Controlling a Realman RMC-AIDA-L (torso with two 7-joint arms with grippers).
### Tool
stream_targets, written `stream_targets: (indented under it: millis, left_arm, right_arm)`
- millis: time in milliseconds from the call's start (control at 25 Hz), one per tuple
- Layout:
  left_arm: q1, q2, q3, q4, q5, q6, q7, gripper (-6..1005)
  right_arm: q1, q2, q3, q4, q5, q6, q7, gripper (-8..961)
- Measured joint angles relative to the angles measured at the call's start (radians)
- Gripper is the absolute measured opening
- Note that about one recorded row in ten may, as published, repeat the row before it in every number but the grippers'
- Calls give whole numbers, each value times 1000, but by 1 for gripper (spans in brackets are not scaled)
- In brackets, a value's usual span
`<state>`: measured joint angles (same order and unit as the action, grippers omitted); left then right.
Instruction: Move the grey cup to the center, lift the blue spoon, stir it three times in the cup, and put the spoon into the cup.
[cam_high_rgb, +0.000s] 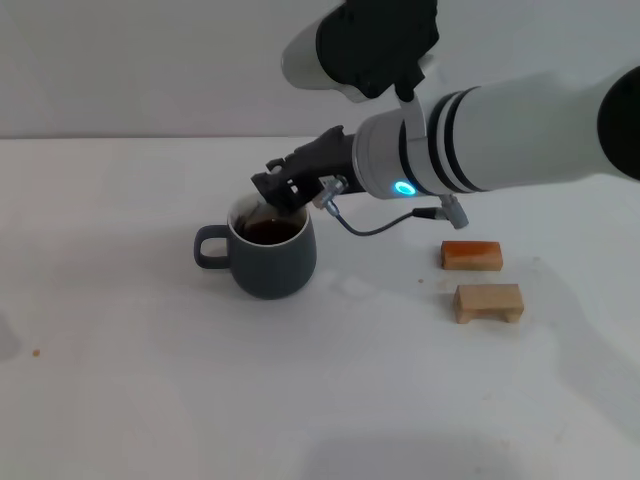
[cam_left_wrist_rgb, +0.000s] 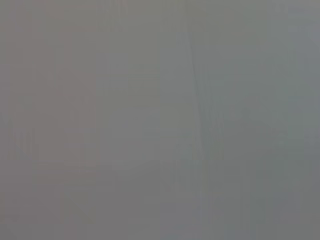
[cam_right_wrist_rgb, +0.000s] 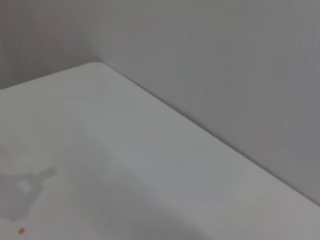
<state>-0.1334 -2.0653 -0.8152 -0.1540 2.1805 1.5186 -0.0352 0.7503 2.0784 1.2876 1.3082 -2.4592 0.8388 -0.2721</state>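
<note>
The grey cup (cam_high_rgb: 270, 258) stands upright near the middle of the white table (cam_high_rgb: 150, 400), its handle pointing to my left, with dark liquid inside. My right gripper (cam_high_rgb: 275, 190) reaches in from the right and hovers right over the cup's far rim. It is shut on the blue spoon (cam_high_rgb: 246, 211), of which only a pale sliver shows, dipping into the cup at its far-left inner wall. My left gripper is out of view; the left wrist view shows only a blank grey surface. The right wrist view shows bare table and wall.
Two small wooden blocks lie right of the cup: an orange-tan one (cam_high_rgb: 470, 255) and a pale tan one (cam_high_rgb: 488, 302) in front of it. A cable (cam_high_rgb: 370, 228) loops under the right wrist. A grey wall rises behind the table.
</note>
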Motion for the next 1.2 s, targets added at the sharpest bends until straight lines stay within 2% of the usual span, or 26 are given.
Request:
stream_targets:
  millis: [80, 320, 480, 640, 760, 880, 1000, 1200]
  left_arm:
    - [1, 0, -2, 1, -1, 0, 0, -2]
    - [-3, 1, -3, 0, -1, 0, 5, -2]
    - [-5, 2, -6, -1, -1, 5, 5, -2]
    - [-5, 3, -6, -1, -1, 9, 3, -2]
    - [-1, 2, -5, -1, 2, 14, 0, -2]
    - [0, 2, -3, -1, 2, 16, 0, -2]
    - [1, 1, -1, -1, 2, 16, 0, -2]
    - [5, 0, 1, 0, 0, 13, 2, -2]
  right_arm:
    - [-17, 0, 7, 10, 0, 1, -11, 160]
    - [-79, -3, 53, 55, -7, -33, -52, 278]
    - [-176, -4, 78, 120, -20, -171, -116, 357]
    - [-374, -2, 50, 162, -47, -526, -148, 396]
    - [-541, -3, -29, 154, -103, -906, -178, 408]
    - [-680, 1, -125, 87, -146, -1281, -195, 409]
    - [-764, 1, -202, -13, -148, -1533, -195, 422]
    - [-868, 3, -277, -192, -107, -1783, -175, 487]
